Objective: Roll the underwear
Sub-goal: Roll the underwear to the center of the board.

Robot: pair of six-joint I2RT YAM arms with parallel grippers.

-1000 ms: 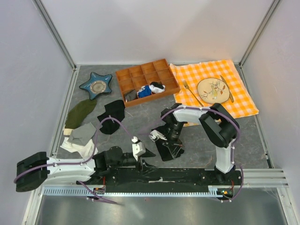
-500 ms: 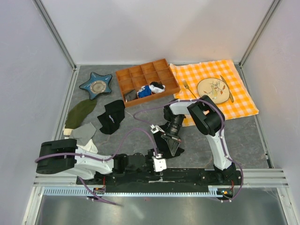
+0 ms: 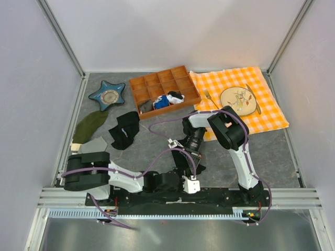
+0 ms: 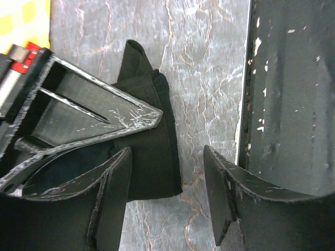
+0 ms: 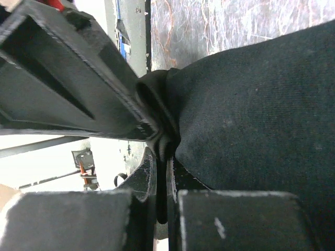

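Left arm lies low, reaching toward 3 o'clock, left gripper [image 4: 166,157] fingers spread apart. Right arm folds toward 8 o'clock, right gripper [image 3: 184,157] pinching the underwear [image 5: 251,104].

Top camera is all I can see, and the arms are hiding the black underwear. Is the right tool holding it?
Observer: Yes. In the right wrist view the right tool is shut on a bunched fold of the underwear.
Operator: Is the other tool grabbing it too?
Observer: No. In the left wrist view the left tool is open, with one finger over the cloth's edge and the other over the bare table.
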